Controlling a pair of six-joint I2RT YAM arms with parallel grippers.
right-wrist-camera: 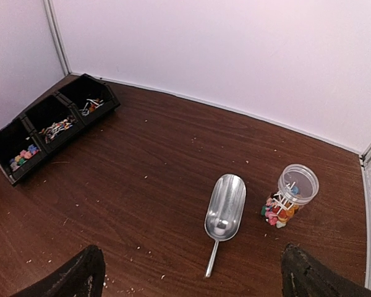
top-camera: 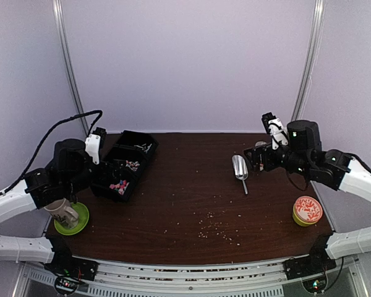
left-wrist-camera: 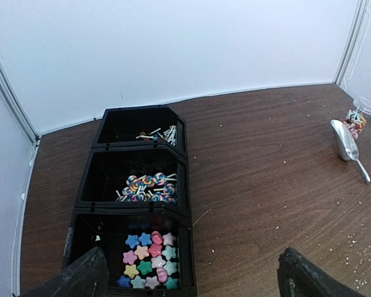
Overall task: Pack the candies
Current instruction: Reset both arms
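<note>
Spread black fingertips of the left gripper (left-wrist-camera: 195, 278) are shown released, with nothing grasped, beside a black plastic three-compartment bin (left-wrist-camera: 139, 110) set near the left edge of the brown bench (top-camera: 185, 185). Candies are sorted in it: bright multicoloured star pieces (left-wrist-camera: 149, 260) nearest the front edge, striped swirl lollipops (left-wrist-camera: 147, 185) in the middle, white stick-like sweets (left-wrist-camera: 164, 133) farthest back. The right gripper (right-wrist-camera: 195, 275) is likewise released and empty near a silver metal scoop (right-wrist-camera: 226, 207) laid toward the far right corner. Just beside the scoop, a clear plastic jar (right-wrist-camera: 290, 198) holding mixed candies is placed.

Metal scoop (right-wrist-camera: 226, 207), mug (top-camera: 64, 214) on green saucer (top-camera: 81, 223)
</note>
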